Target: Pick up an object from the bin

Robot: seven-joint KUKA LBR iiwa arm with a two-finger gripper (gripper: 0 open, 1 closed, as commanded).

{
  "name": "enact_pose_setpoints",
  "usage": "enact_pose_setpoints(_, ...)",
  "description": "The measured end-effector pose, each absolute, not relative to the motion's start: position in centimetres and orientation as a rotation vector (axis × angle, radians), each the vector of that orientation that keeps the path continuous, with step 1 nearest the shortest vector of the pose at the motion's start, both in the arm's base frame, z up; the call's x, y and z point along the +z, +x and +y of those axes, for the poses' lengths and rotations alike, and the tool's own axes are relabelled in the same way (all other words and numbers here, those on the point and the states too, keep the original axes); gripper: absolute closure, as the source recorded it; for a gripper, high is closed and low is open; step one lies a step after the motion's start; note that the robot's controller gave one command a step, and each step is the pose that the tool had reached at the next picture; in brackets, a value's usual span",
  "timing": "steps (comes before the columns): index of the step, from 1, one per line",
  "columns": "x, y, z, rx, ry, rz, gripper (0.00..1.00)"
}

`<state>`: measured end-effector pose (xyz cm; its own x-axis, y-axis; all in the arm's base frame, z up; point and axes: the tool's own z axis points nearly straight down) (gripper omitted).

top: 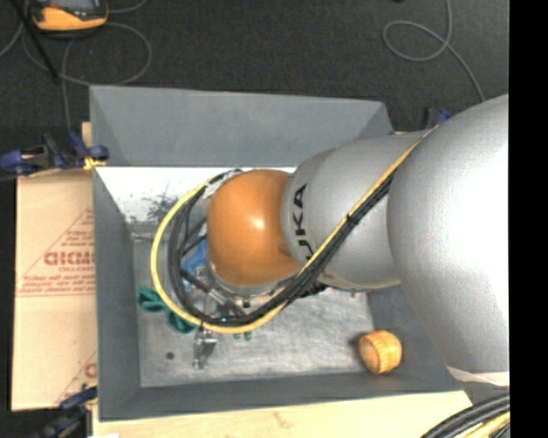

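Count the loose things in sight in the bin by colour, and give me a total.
tan rounded piece: 1
teal-green thing: 1
blue thing: 1
Total: 3 in sight; the arm covers much of the bin floor.

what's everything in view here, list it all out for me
wooden knob: 1, tan, bin floor near the front right corner, lying alone
teal thing: 1 as far as I can tell, green-teal, curved, left of the floor, partly under the wrist
blue thing: 1, blue, left of middle, mostly hidden behind the cables; kind unclear
bin: 1, grey, centre
orange-and-black device: 1, on the dark floor outside the bin, top left
arm: 1, silver-grey, reaching in from the right
orange cover: 1, on the wrist, over the bin's middle
cables: a bundle, yellow and black, looping round the wrist
claw: 1, grey metal, low over the front left floor, beside the teal thing
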<state>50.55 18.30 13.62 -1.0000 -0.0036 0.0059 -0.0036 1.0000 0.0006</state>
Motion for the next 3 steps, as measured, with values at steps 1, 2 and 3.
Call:
enact_pose_setpoints(1, 14.0, 50.8, 18.2, -0.003, 0.001, -3.143, 0.0)
enact_pose_setpoints(2, 7.3, 52.3, 18.6, -0.006, -0.166, -3.139, 1.0)
enact_pose_setpoints(3, 7.3, 52.3, 18.6, -0.006, -0.168, -3.139, 1.0)
